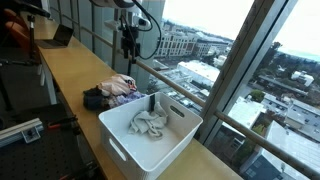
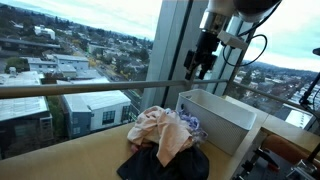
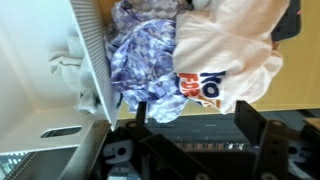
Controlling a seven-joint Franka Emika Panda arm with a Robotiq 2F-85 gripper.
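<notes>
My gripper (image 1: 128, 47) hangs high above the wooden counter, over a pile of clothes (image 1: 117, 89); it also shows in an exterior view (image 2: 196, 67). Its fingers are spread apart and hold nothing in the wrist view (image 3: 195, 125). Below it lie a white shirt with red and blue print (image 3: 225, 55) and a blue patterned cloth (image 3: 140, 55). A white plastic bin (image 1: 178, 136) stands next to the pile and holds a pale cloth (image 1: 148, 123). The bin's wall shows in the wrist view (image 3: 40, 60) and in an exterior view (image 2: 215, 115).
A dark garment (image 2: 165, 165) lies at the front of the pile. A metal rail (image 2: 80, 89) and tall windows run along the counter's far side. A laptop (image 1: 58, 37) sits further down the counter (image 1: 70, 65).
</notes>
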